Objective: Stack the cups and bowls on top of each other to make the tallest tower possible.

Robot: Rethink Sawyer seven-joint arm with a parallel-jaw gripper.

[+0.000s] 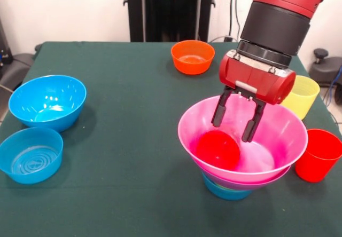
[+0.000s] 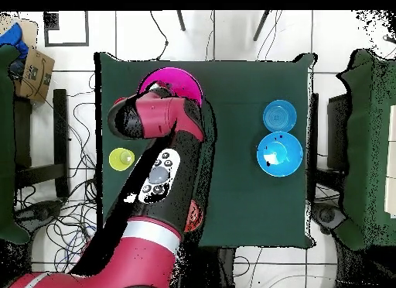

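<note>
Front view. Landmark: the big pink bowl [image 1: 267, 141], topmost wide piece of the tower [image 1: 240, 162], seated on a purple rim over a small blue bowl [image 1: 227, 190] at the base.
- Claw [image 1: 233, 125]: black fingers apart, gripping nothing, tips hanging inside the pink bowl's mouth well above its floor.
- Red cup [image 1: 216, 150]: lying in the pink bowl's bottom, just below and to the left of the claw, not held.
- Second red cup [image 1: 318, 155]: upright on the counter [image 1: 133, 141], just right of the pink bowl.
- Yellow cup [image 1: 302, 95]: behind the pink bowl's right rim, partly hidden by the claw's red housing.
- Orange bowl [image 1: 192, 56]: well behind the pink bowl, apart from it.
- Two blue bowls, larger [image 1: 48, 102] and shallower [image 1: 30, 154]: far left of the pink bowl, one behind the other.

Overhead view. Pink bowl [image 2: 182, 80] near the counter's top edge; the arm [image 2: 158, 138] covers much of it and hides the claw. Yellow cup [image 2: 121, 159] below-left of it. Two blue bowls [image 2: 279, 153], [image 2: 279, 115] well to its right.
</note>
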